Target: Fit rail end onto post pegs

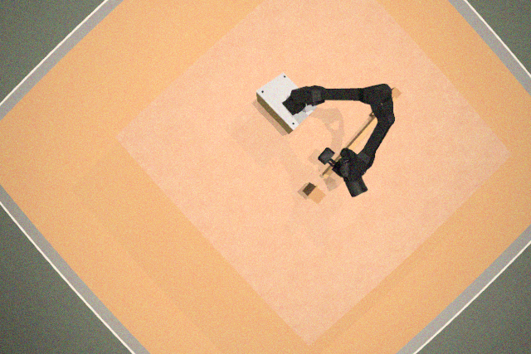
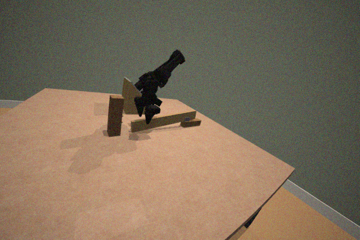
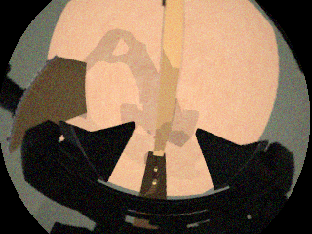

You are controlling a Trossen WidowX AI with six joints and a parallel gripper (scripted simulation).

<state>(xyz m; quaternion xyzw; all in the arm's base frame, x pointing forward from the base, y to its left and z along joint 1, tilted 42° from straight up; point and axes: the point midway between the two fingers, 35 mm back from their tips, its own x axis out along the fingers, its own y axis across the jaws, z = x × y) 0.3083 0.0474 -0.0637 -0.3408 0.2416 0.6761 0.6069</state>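
The wooden rail [image 1: 361, 138] [image 2: 174, 117] [image 3: 172, 54] slopes down from the bracket on the low footboard block [image 1: 396, 93] [image 2: 192, 123] to the table. Its near end lies a short gap from the upright dark post [image 1: 309, 189] [image 2: 115, 116] [image 3: 150, 190]. Two small pegs stick out of the post toward the rail, one above the other, clearest in the wrist view. My gripper [image 1: 341, 171] [image 2: 144, 119] [image 3: 166, 128] is open and empty, pointing down over the near part of the rail, one finger to each side. How far the fingertips are above the rail is hard to tell. The rail-end holes do not show.
A white-topped block [image 1: 274, 92] [image 2: 129, 100] [image 3: 63, 90] stands under the arm's base, to the left of the rail in the wrist view. The arm bends out over the rail in the top view. The arm's shadow falls around the rail and post.
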